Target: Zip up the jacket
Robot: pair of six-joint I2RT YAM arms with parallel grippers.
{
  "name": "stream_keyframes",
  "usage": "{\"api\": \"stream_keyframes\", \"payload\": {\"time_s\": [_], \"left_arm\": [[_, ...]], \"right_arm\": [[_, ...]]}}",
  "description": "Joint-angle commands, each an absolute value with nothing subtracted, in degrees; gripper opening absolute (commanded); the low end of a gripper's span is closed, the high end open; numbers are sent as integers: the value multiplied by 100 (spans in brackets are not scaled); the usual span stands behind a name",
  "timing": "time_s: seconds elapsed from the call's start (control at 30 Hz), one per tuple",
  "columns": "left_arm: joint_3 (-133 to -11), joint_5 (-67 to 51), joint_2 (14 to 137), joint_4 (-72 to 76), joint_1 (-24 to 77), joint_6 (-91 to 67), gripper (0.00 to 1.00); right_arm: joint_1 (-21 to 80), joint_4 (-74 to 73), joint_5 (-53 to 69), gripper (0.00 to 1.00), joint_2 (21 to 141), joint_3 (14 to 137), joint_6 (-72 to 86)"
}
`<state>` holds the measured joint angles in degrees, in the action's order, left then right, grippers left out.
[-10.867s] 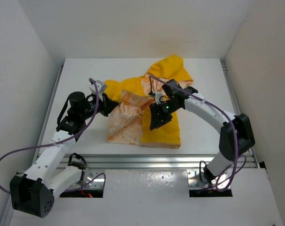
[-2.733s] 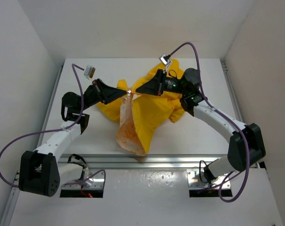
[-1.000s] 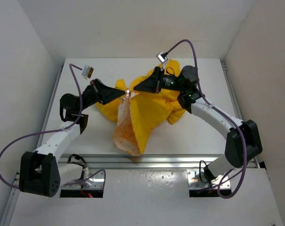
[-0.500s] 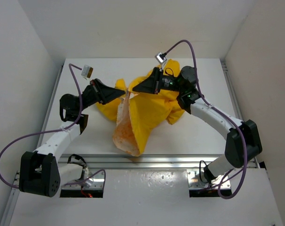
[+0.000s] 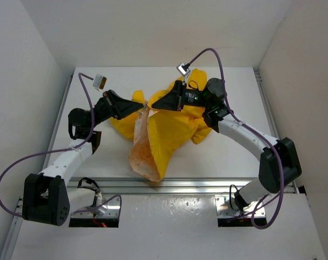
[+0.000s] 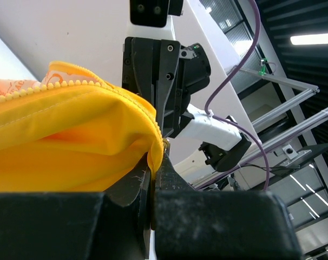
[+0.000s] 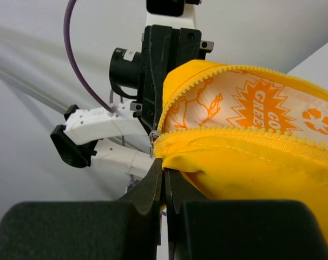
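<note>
Now the left gripper point(image 5: 140, 106) and the right gripper point(image 5: 155, 103) each pinch the jacket point(image 5: 175, 130) edge, held above the table point(image 5: 234, 154) middle. I judge the zipper point(image 7: 229, 138) halves must line up straight, cloth taut.

Your left gripper point(image 5: 143, 105) and right gripper point(image 5: 155, 103) meet tip to tip, both pinching the jacket point(image 5: 175, 130). It drapes from them down to the near edge of the table point(image 5: 237, 157), blocking the middle. Bare table lies on either side. Purple cables point(image 5: 207, 51) arch above the arms.
</note>
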<state>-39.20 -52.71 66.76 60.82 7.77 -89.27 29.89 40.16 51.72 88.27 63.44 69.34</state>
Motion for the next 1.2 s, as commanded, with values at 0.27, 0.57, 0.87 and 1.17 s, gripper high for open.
{"api": "stream_keyframes", "payload": {"time_s": [0.27, 0.57, 0.87, 1.17], "left_arm": [[-4306, -5238, 6381, 5521, 755, -8132, 0], [-4518, -5238, 6328, 4772, 1134, -7471, 0], [-4570, -5291, 6267, 4034, 1134, -6926, 0], [-4623, -5229, 6100, 3710, 958, -6733, 0]], "right_arm": [[3067, 3560, 5669, 0, 8534, 6451, 5880], [3120, 3665, 5967, 0, 8736, 6917, 5695], [3129, 3630, 6178, 0, 8710, 6952, 5529], [3129, 2356, 6372, 0, 8491, 7014, 4563]]}}
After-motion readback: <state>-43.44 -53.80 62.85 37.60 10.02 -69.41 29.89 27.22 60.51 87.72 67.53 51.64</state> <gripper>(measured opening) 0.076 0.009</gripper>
